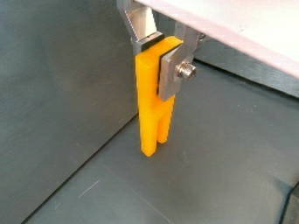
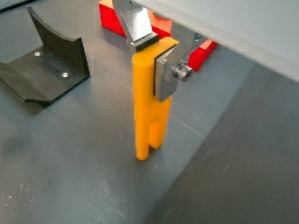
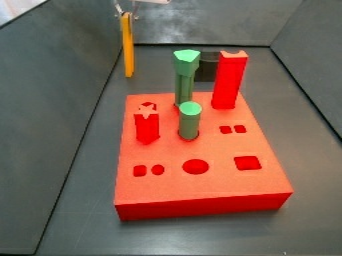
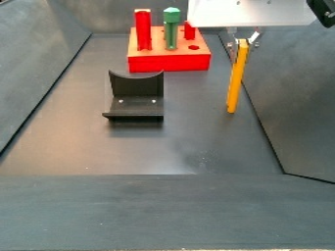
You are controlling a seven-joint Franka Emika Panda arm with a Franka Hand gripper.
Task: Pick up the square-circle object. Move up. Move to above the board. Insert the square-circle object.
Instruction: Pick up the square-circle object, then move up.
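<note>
My gripper (image 1: 162,54) is shut on the top of the square-circle object (image 1: 149,114), a tall orange-yellow piece with two prongs hanging straight down. The same grip shows in a wrist view (image 2: 158,57) on the object (image 2: 146,114). Whether the prongs touch the grey floor I cannot tell. In a side view the object (image 3: 128,45) hangs beyond the far left corner of the red board (image 3: 201,150), apart from it. In a side view the gripper (image 4: 241,41) holds the object (image 4: 236,78) to the right of the board (image 4: 170,61).
Green pegs (image 3: 186,70) (image 3: 190,120) and red pegs (image 3: 230,80) (image 3: 147,122) stand on the board, with open round and square holes near its front. The dark fixture (image 4: 135,96) stands on the floor in front of the board. Dark walls enclose the floor.
</note>
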